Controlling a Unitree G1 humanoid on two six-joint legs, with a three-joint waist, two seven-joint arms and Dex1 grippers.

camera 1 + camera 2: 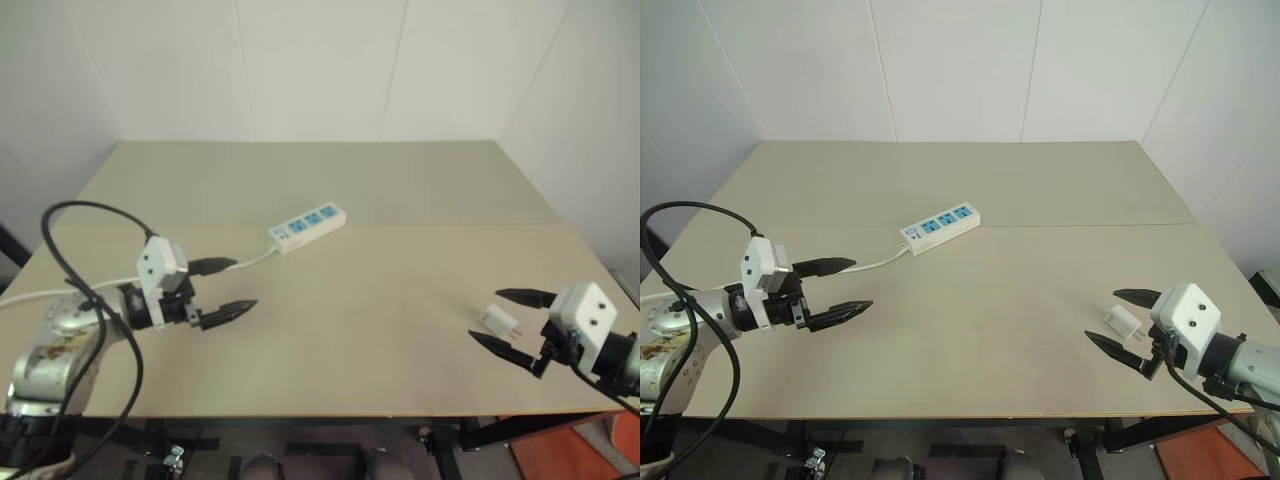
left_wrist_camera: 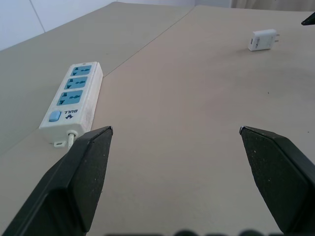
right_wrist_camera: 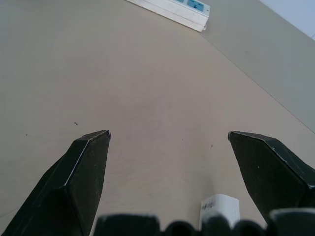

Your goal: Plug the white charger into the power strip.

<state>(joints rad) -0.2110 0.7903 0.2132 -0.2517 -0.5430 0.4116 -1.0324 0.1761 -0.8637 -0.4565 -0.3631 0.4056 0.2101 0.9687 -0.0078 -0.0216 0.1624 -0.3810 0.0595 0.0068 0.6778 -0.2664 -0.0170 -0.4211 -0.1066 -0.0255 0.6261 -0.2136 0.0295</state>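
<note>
So the big beige table (image 1: 400, 200) takes up most of the head views, with white wall panels (image 1: 320, 60) across the top of the frame. Next biggest are the two arms. The left gripper (image 1: 228, 288) sits at the lower left of the frame, fingers spread wide with nothing between them, hovering over bare tabletop. A thick black cable (image 1: 80, 215) loops over that arm. The right gripper (image 1: 510, 322) is at the lower right, also spread wide and not pinching anything.

The power strip (image 1: 308, 227) lies at an angle just above the middle of the frame, blue socket faces up, and its thin white cord (image 1: 255, 260) trails down-left toward the left gripper. In the left wrist view you can see three sockets plus a blue switch.

Smallest thing: the white charger (image 1: 499, 322). It's resting on the table at the lower right, below the right gripper's open fingers, not squeezed by them, and well apart from the strip.
</note>
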